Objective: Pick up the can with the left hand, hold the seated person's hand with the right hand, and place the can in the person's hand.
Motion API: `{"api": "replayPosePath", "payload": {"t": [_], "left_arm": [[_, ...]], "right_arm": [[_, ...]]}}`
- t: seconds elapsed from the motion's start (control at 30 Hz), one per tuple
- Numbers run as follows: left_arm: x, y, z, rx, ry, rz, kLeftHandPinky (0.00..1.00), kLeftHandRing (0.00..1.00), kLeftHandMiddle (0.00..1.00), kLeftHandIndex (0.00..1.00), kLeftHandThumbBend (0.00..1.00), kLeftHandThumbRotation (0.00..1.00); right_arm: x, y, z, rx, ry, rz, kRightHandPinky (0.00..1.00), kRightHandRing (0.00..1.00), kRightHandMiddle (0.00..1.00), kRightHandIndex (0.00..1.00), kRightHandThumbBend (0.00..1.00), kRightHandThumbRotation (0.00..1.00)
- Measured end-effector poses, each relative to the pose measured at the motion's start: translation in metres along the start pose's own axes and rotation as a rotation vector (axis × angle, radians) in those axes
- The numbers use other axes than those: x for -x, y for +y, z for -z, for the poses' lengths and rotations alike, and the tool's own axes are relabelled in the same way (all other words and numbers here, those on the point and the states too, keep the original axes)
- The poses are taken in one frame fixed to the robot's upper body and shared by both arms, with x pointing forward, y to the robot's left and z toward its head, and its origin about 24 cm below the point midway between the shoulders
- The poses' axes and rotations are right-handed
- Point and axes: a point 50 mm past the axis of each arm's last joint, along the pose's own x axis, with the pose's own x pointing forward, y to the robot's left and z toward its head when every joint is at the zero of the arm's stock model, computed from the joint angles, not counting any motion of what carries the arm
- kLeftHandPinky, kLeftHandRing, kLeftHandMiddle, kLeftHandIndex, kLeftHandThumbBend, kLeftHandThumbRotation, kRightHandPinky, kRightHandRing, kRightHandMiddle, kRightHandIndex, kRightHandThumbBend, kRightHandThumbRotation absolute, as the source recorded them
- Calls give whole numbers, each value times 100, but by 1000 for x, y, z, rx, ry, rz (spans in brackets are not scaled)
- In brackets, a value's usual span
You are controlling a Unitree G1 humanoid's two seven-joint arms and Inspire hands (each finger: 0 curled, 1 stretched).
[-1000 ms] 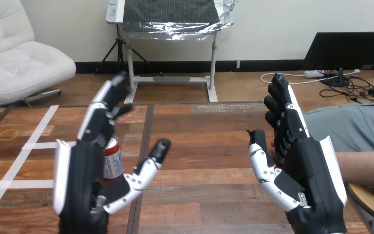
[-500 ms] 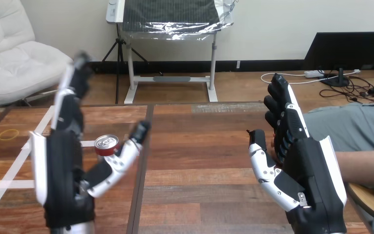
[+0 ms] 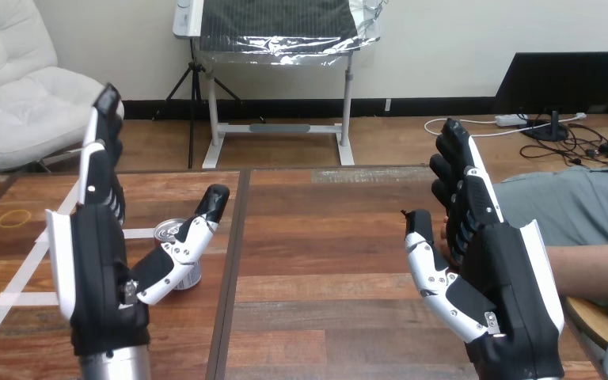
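Note:
A red can with a silver top (image 3: 169, 231) stands on the wooden table (image 3: 324, 237) at the left. My left hand (image 3: 95, 269) is raised in front of it, open, fingers straight up. Its thumb reaches right across the can's front and hides most of the can's body. I cannot tell whether the thumb touches the can. My right hand (image 3: 511, 293) stands open at the right, fingers straight, thumb out to the left. The person's forearm (image 3: 594, 269) comes in from the right behind it. Their hand is mostly hidden by my right hand.
White tape lines (image 3: 28, 265) cross the table's left part, with a yellow rubber band (image 3: 13, 218) beyond them. A dark seam (image 3: 232, 261) runs down the table between my hands. A round wooden edge (image 3: 594, 321) shows at the lower right.
My left hand has moved left and straightened upright, uncovering the can's top beside its thumb. The can, my right hand and the person's arm have stayed put.

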Motion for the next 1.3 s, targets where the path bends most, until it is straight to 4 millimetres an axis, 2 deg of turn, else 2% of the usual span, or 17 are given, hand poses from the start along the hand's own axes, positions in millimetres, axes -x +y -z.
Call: {"api": "replayPosePath", "payload": {"t": [0.47, 0.93, 1.3], "left_arm": [[-2, 2, 34, -71, 149, 23, 97, 98, 98, 95, 73, 21], [-3, 4, 64, -140, 262, 91, 99, 100, 99, 97, 82, 33], [-6, 4, 81, -212, 309, 142, 94, 97, 98, 97, 89, 46]], "right_arm": [[-1, 0, 0, 3, -4, -6, 100, 100, 100, 100, 0, 0], [-2, 0, 0, 11, -3, -8, 100, 100, 100, 100, 0, 0], [-2, 0, 0, 12, -2, -12, 100, 100, 100, 100, 0, 0]]}}
